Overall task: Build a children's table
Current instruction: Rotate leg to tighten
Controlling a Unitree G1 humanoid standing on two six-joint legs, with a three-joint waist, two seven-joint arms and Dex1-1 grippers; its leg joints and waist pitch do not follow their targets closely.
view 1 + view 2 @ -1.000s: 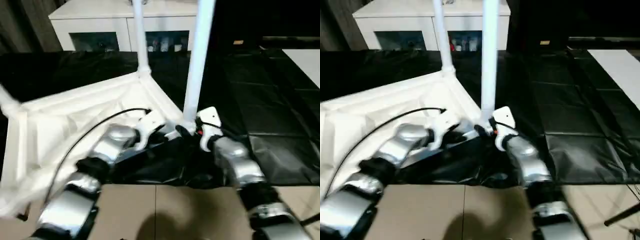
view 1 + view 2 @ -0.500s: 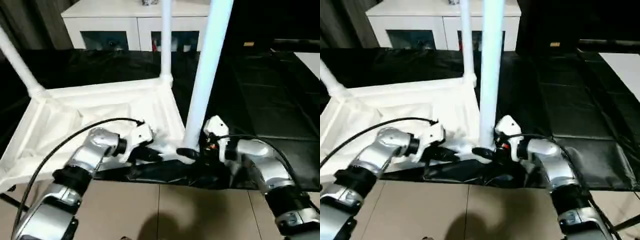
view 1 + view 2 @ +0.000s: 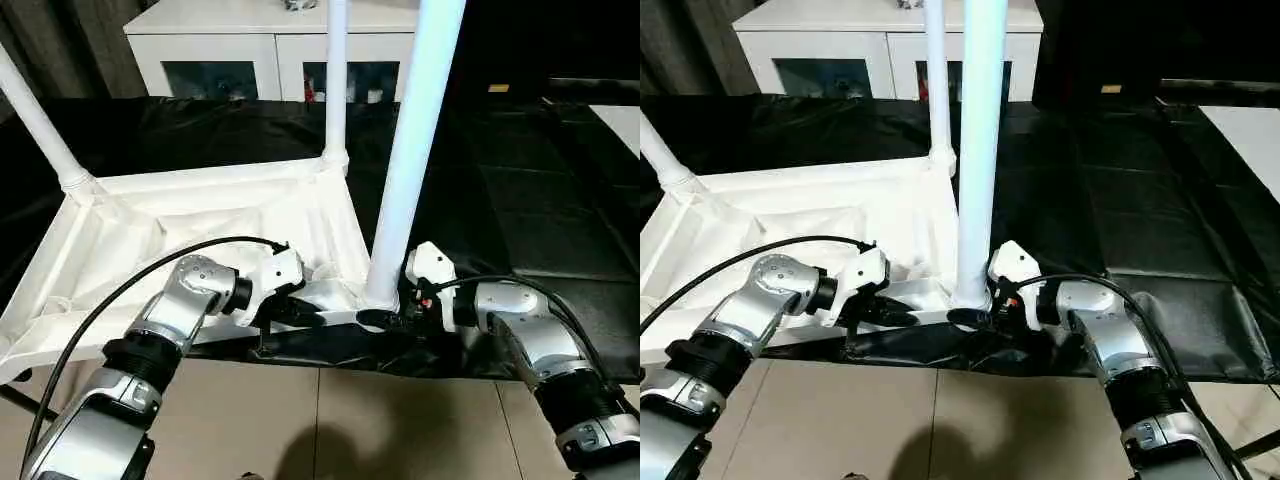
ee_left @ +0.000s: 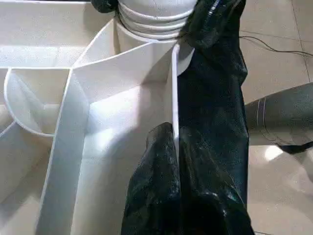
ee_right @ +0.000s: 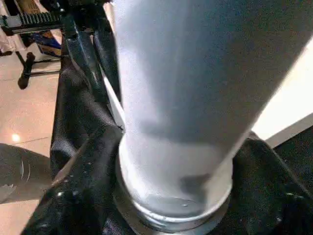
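Observation:
The children's table top (image 3: pixel 200 215) lies upside down on the black-covered work table, ribbed underside up. Three white legs stand in its corner sockets: one at the far left (image 3: pixel 40 130), one at the back (image 3: pixel 336 80) and one at the near right corner (image 3: pixel 415 150). My left gripper (image 3: pixel 300 312) is shut on the top's thin near rim (image 4: pixel 174 122), a little left of the near right socket (image 4: pixel 151 19). My right gripper (image 3: pixel 385 318) sits low at the foot of the near right leg (image 5: pixel 181 73), right beside its socket.
The black cover (image 3: pixel 540 200) hangs crumpled over the work table's near edge under both grippers. A white cabinet with glass doors (image 3: pixel 250 50) stands behind. A black cable (image 3: pixel 150 280) arcs over my left forearm. Tan floor tiles (image 3: pixel 330 420) lie below.
The camera has swung, so the whole picture shifted. My right gripper has stayed at the foot of the near right leg. The left gripper stays on the rim.

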